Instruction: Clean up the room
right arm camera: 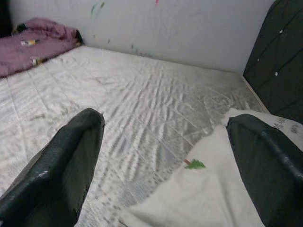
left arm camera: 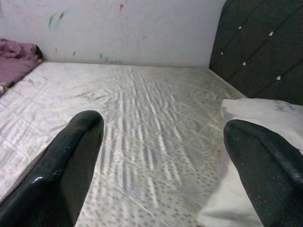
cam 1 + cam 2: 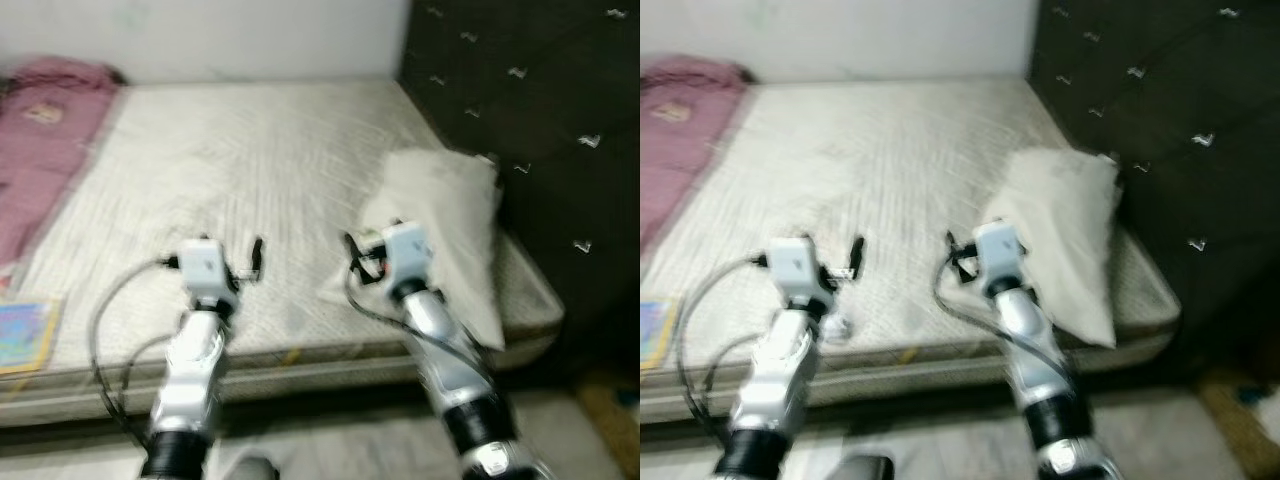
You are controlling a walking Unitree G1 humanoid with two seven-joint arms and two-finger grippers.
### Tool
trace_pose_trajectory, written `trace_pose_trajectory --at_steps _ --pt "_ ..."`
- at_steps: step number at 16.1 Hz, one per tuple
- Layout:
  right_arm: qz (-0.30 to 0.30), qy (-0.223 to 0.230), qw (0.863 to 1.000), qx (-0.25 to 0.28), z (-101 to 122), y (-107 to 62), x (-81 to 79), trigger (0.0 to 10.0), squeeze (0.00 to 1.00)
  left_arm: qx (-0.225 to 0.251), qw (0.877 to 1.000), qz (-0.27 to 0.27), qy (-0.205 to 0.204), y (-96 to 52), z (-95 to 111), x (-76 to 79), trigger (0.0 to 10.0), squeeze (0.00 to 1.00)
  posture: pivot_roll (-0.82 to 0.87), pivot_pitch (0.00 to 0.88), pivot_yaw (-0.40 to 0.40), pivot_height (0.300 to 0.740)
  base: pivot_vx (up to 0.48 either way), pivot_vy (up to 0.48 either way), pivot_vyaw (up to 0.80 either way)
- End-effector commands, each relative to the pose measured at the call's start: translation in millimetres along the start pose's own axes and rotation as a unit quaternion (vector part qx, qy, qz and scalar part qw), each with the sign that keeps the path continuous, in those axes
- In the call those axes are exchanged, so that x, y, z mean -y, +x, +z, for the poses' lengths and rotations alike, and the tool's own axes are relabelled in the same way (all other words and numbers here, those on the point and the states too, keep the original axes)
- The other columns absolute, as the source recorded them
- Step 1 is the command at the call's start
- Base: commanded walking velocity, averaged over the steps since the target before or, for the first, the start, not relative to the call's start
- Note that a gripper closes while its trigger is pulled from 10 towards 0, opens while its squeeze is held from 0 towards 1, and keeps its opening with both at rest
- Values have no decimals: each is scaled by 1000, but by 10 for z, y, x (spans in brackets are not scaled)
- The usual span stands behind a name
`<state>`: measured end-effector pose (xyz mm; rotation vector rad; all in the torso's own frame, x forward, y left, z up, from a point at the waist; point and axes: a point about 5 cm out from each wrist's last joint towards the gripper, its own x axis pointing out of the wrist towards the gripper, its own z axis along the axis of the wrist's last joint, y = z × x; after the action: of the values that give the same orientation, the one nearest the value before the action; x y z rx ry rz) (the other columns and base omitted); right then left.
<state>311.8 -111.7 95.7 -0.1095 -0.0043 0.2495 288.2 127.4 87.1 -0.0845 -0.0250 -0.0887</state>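
A white pillow [image 3: 445, 220] lies crumpled on the right side of the bare mattress [image 3: 250, 150], against the dark headboard. My right gripper [image 1: 165, 118] hovers open at the pillow's left edge, with a corner of the pillow [image 1: 213, 189] and a small green mark [image 1: 195, 164] between and below its fingers. Over the mattress's front middle my left gripper [image 2: 163, 123] is open and holds nothing. A pink blanket [image 3: 40, 140] is bunched at the far left of the bed. A colourful book [image 3: 25, 335] rests at the front left edge.
The dark tufted headboard [image 3: 530, 100] rises along the right, and a white wall runs behind the bed. Pale floor [image 3: 330, 440] shows in front of the mattress edge. Cables loop from my left arm [image 3: 195, 350].
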Motion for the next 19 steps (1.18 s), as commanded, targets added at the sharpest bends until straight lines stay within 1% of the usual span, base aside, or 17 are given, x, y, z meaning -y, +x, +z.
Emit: trace_pose_trajectory --at_steps 1,3,6,8,9,12,19 --pt "-3 6 1000 7 43 27 -22 10000 0 9 1000 0 10 7 36 -38 10000 0 88 0 -38 740 0 0 431" --pt "-6 20 1000 7 36 24 -17 10000 0 0 999 2 43 8 20 -13 10000 0 88 0 -39 740 0 0 0" --pt "-7 26 1000 2 29 24 -18 10000 0 -4 1000 -4 23 13 6 -17 10000 0 90 0 -39 740 0 0 0" --pt "-12 33 999 -4 13 23 -7 10000 0 -9 1000 3 21 9 -6 -33 10000 0 90 0 -38 740 0 0 0" --pt "-13 33 999 -4 12 23 -6 10000 0 -10 1000 3 21 10 -7 -31 10000 0 90 0 -38 740 0 322 0" --pt "-13 33 999 -5 8 21 0 10000 0 -11 1000 0 21 6 -13 -25 10000 0 90 0 -40 740 0 430 -719" --pt "-8 26 1000 -7 -8 9 -14 10000 0 -16 1000 5 16 -4 -30 -24 10000 0 93 0 -45 740 0 480 0"
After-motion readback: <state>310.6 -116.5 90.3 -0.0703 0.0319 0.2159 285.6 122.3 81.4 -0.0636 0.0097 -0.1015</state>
